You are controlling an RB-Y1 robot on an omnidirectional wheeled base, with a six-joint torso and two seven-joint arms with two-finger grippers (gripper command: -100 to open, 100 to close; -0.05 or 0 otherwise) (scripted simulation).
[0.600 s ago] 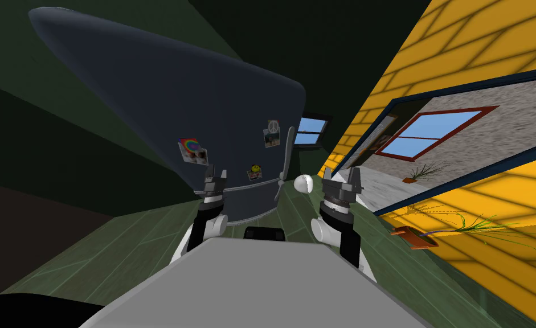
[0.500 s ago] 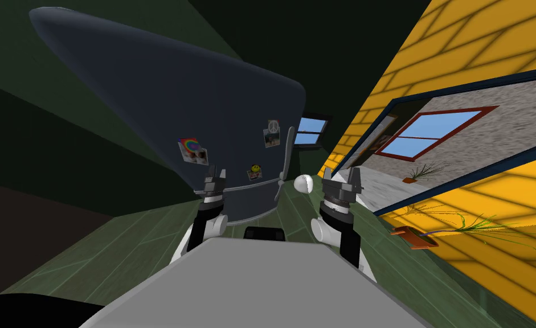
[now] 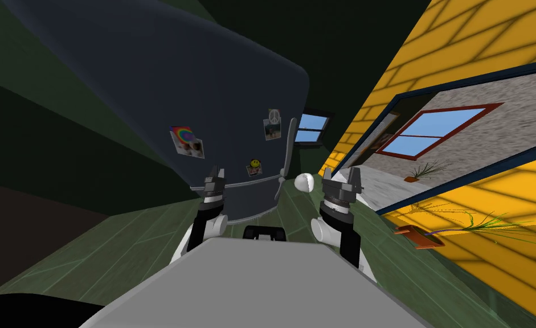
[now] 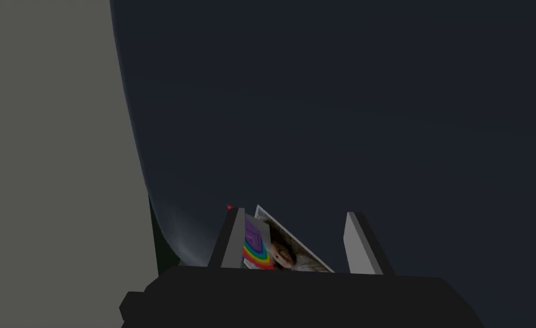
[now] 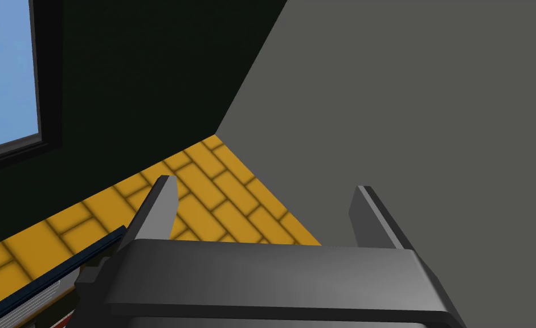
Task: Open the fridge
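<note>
Standing before the fridge (image 3: 215, 85), the robot has not yet begun the opening itself. The dark blue door sits flush with the body, and no gap shows along its edge or at the seam above the lower compartment. The grey upright handle (image 3: 287, 149) runs down the fridge's right edge, and nothing touches it.

Task progress, as judged: only the approach is made. Left to do are reaching the handle, closing on it and swinging the door out.

The left gripper (image 3: 215, 171) is raised in front of the fridge's lower door face, below the rainbow photo magnet (image 3: 187, 141) and well to the left of the handle. In the left wrist view its two fingers (image 4: 233, 239) stand only partly open with only the fridge face and that magnet between them. It holds nothing and touches nothing.

The right gripper (image 3: 342, 173) is raised past the fridge's right edge, clear of the door and to the right of the handle. Its fingers are spread wide and empty.

The handle lies between the two grippers, so which arm will take it cannot be told.
</note>
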